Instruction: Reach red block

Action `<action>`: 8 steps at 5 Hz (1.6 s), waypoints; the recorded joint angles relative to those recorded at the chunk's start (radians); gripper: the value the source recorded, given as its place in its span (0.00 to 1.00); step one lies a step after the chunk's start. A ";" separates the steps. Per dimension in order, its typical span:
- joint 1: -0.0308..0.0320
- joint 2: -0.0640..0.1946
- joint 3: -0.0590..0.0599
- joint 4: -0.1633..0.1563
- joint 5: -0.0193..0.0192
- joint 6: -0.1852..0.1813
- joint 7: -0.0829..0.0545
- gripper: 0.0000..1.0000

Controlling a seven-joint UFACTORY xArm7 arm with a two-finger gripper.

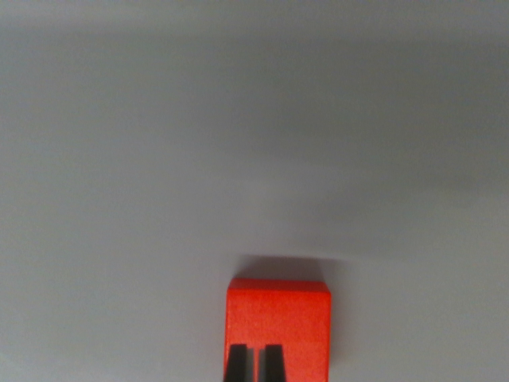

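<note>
One thing lies on the table in the wrist view: a single bright red block (278, 322) with flat faces and squared edges, of a smooth matte material. It sits low in the picture, a little to the wrist view's right of the middle, and its lower part runs out past the bottom edge, so its full length cannot be seen. Its top face and the far edge show clearly, and a soft dark shadow lies on the table just beyond that far edge. Two dark fingertips of the gripper (254, 364) rise from the bottom edge, in front of the block's left half as the wrist view shows it. The tips stand close together, with only a thin strip of red visible between them, so the gripper looks nearly pressed together and pinches nothing; whether the tips touch the block's surface or hang just above it cannot be told. The plain pale grey table (238, 143) fills all the rest of the picture, smooth and even, with faint broad bands of lighter and darker shading across its upper part. No writing, label or brand mark can be read on the block, the fingertips or the table. Only the fingertips cover any of the block.
</note>
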 joint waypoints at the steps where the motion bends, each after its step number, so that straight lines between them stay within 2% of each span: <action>1: -0.0024 0.018 0.000 -0.019 0.0014 -0.037 -0.004 0.00; 2: -0.0024 0.018 0.000 -0.019 0.0014 -0.037 -0.004 0.00; 3: -0.0046 0.035 0.000 -0.035 0.0027 -0.070 -0.008 0.00; 4: -0.0046 0.035 0.000 -0.035 0.0027 -0.070 -0.008 0.00; 5: -0.0065 0.049 0.000 -0.050 0.0038 -0.099 -0.011 0.00; 6: -0.0065 0.049 0.000 -0.050 0.0038 -0.099 -0.011 0.00; 7: -0.0080 0.061 0.000 -0.062 0.0047 -0.122 -0.013 0.00; 8: -0.0080 0.061 0.000 -0.062 0.0047 -0.122 -0.013 0.00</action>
